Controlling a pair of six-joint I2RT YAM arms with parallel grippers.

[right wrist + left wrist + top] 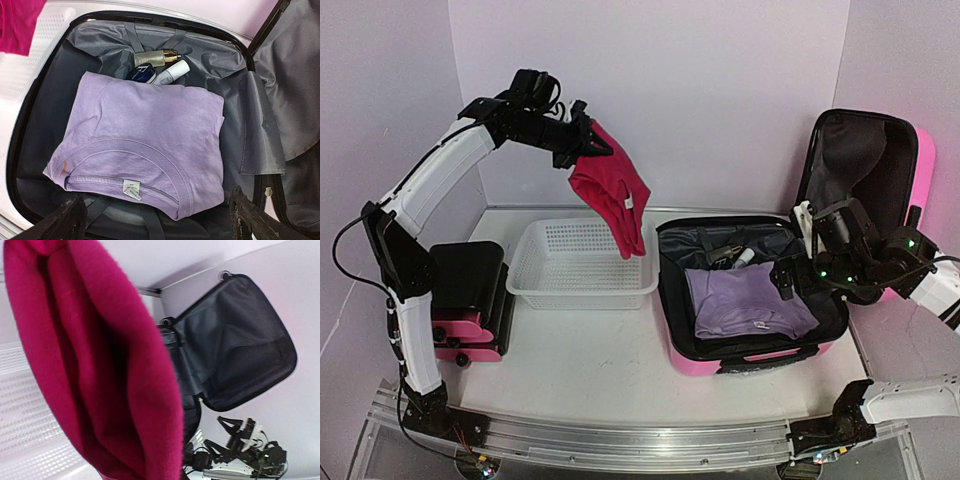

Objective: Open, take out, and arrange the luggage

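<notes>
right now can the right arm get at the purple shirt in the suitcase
Probably yes. The right gripper hangs open over the purple shirt, the suitcase lid stands raised, and nothing lies on the shirt; the bottles sit behind it.

Robot lab booth — blank white walls (700, 90), aluminium rail (620, 438) edging table (590, 360).

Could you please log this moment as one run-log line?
left claw: shut on magenta garment, aloft near white mesh basket | right claw: open above folded purple shirt | pink suitcase: open, bottles behind shirt
</notes>
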